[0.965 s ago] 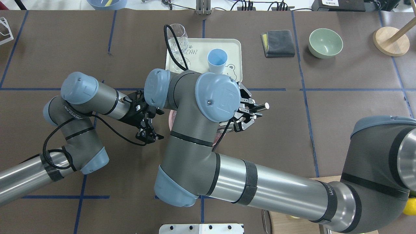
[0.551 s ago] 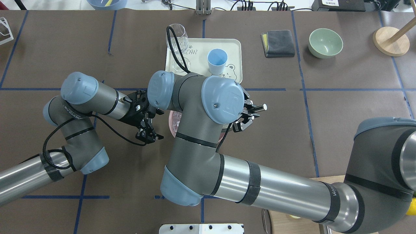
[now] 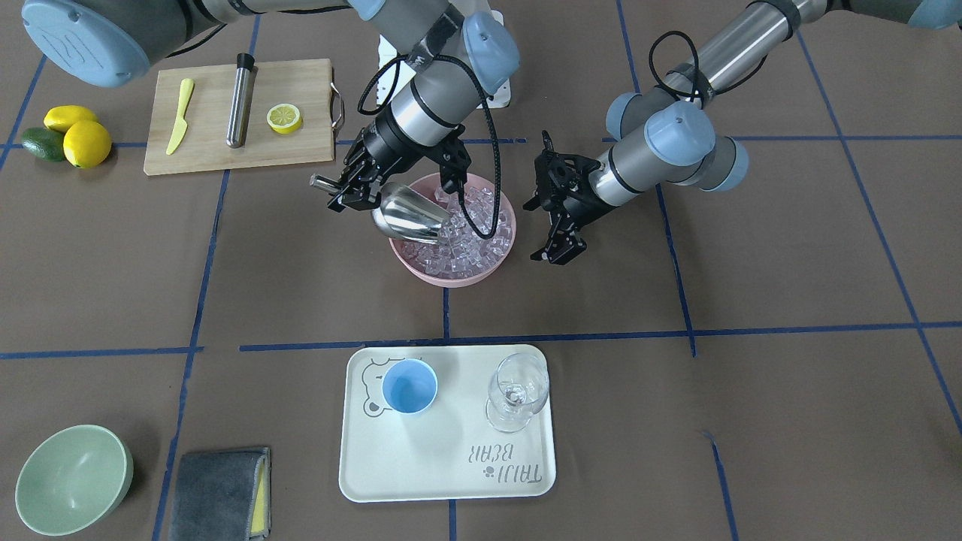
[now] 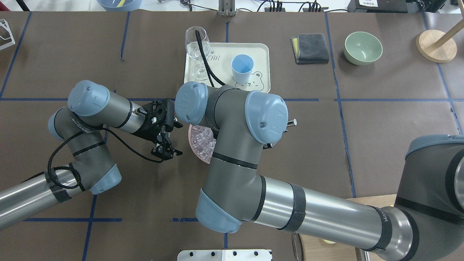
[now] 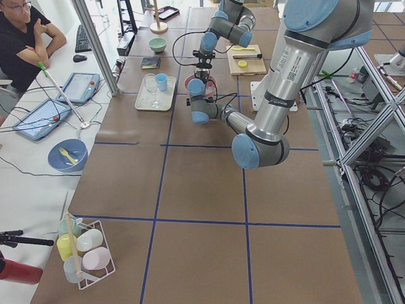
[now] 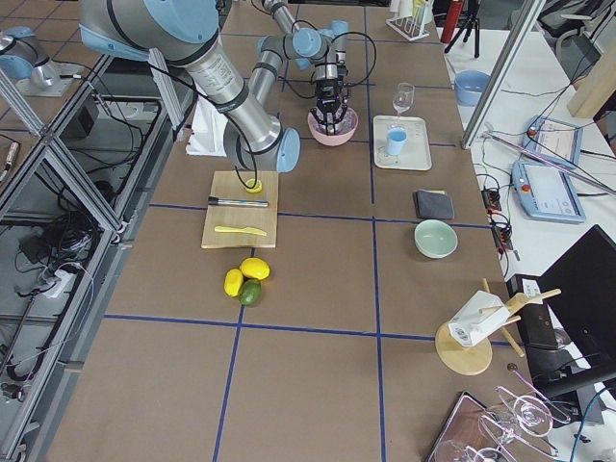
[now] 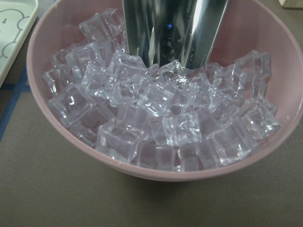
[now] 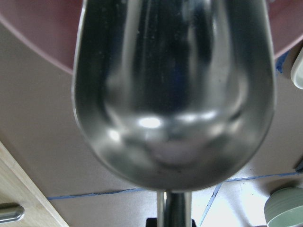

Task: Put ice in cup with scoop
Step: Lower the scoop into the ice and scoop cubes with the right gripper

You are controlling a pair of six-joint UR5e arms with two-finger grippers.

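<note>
My right gripper (image 3: 353, 188) is shut on the thin handle of the steel scoop (image 3: 409, 214). The scoop's trough tilts down into the pink bowl (image 3: 451, 276), its front edge pressed among the ice (image 3: 470, 248). In the left wrist view the scoop (image 7: 173, 28) stands in the ice (image 7: 156, 109) at the bowl's far side. The right wrist view is filled by the scoop's hollow inside (image 8: 173, 94). My left gripper (image 3: 556, 255) hangs open and empty just beside the bowl. The light-blue cup (image 3: 409, 385) stands empty on the cream tray (image 3: 451, 473).
A clear wine glass (image 3: 517, 391) shares the tray with the cup. A wooden board (image 3: 293, 150) behind the bowl carries a steel cylinder, a yellow knife and a lemon half. A green bowl (image 3: 71, 479) and a grey cloth (image 3: 218, 492) lie off to one side.
My right wrist has swung to the right in the overhead view and tipped over the bowl, hiding the gripper beneath it. The left arm has stayed still.
</note>
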